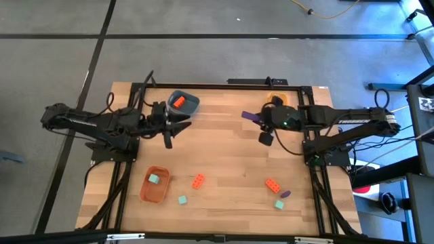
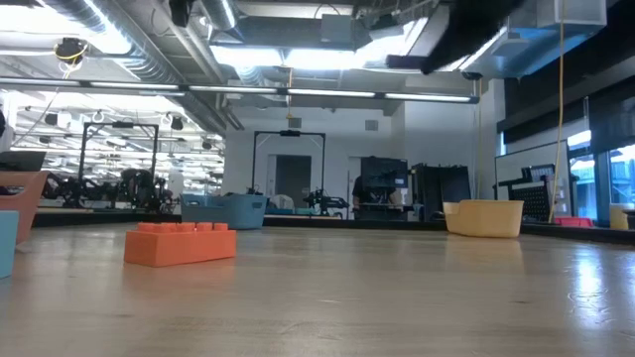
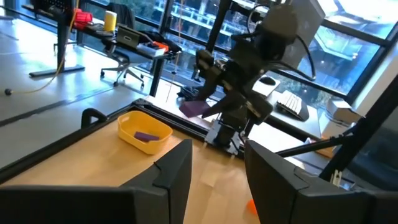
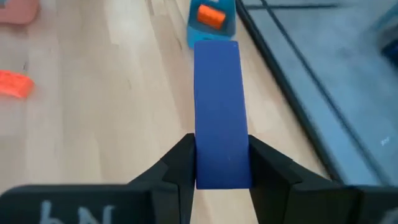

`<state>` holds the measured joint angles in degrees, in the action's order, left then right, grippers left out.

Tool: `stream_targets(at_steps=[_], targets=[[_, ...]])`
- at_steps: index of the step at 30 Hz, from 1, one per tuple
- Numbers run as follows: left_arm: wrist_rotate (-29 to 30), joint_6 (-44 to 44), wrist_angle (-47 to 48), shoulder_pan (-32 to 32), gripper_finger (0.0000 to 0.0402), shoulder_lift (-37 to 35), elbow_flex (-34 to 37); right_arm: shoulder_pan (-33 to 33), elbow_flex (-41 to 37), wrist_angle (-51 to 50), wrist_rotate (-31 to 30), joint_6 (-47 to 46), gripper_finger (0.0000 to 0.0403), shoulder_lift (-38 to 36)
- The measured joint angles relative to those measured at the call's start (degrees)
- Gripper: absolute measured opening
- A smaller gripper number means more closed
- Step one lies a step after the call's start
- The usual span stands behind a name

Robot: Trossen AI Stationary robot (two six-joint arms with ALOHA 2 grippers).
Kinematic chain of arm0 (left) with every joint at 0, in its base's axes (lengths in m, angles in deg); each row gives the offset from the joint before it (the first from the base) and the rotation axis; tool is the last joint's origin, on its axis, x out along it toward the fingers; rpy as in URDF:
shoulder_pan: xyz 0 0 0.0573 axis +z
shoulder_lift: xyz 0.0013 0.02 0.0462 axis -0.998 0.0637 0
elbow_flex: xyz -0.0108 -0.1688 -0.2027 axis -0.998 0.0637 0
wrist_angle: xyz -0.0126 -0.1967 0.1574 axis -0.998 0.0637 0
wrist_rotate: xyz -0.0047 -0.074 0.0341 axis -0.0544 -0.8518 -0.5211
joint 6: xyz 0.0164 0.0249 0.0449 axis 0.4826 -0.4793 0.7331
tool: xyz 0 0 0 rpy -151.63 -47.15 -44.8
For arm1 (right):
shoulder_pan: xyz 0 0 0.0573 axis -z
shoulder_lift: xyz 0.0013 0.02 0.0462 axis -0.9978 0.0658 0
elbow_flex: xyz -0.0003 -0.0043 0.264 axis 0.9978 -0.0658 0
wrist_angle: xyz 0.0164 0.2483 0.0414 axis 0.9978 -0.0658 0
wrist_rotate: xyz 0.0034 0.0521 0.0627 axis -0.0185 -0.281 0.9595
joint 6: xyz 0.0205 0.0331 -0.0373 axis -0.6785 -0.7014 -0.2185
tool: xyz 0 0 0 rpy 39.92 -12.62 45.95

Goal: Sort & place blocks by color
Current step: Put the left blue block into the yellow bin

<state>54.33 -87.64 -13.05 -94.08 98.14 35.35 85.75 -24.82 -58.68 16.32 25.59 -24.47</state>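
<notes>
Purple block (image 4: 217, 112): long, clamped betw. fingers of right hand (image 1: 261, 119), held above table (image 1: 224, 149) nr yellow bowl (image 1: 274, 102); 2nd purple piece seen inside that bowl in left wrist view.
Orange-red block (image 1: 179, 102): lodged in blue bowl (image 1: 184, 103), far-left of table.
Teal block (image 1: 154, 179): inside orange bowl (image 1: 154, 185), near-left.
Loose on table: teal block (image 1: 182, 200), orange-red block (image 1: 197, 181), orange-red block (image 1: 272, 185), small purple block (image 1: 285, 194), teal block (image 1: 279, 204).
Left hand (image 1: 178, 126): beside blue bowl, fingers partly apart, nothing held.
</notes>
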Motion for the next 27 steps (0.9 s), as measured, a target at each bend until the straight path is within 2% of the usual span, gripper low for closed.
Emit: stream_targets(at_steps=[7, 13, 20, 24, 27], targets=[[-2.6, -1.0, 0.0, 0.7, 0.0138, 0.0, 0.0, 0.0, -10.6, 3.1, 0.4, -11.6, 0.0114, -9.7], [-4.3, 0.9, 0.1, 2.9, 0.0137, 1.0, 0.1, 3.6, -12.2, 1.4, 0.4, -20.3, 0.0114, -11.8], [-4.8, 1.6, -0.2, 5.9, 0.0137, 0.9, 0.1, 18.3, -12.2, -9.1, 1.9, -26.2, 0.0114, -9.2], [-5.1, 1.5, -0.3, 6.3, 0.0137, 0.9, 0.1, 28.0, -12.2, -13.1, 4.9, -28.5, 0.0114, -4.2], [-5.2, 1.5, -0.5, 6.3, 0.0137, 0.9, 0.1, 33.9, -12.2, -11.6, 6.0, -28.9, 0.0114, 0.6]])
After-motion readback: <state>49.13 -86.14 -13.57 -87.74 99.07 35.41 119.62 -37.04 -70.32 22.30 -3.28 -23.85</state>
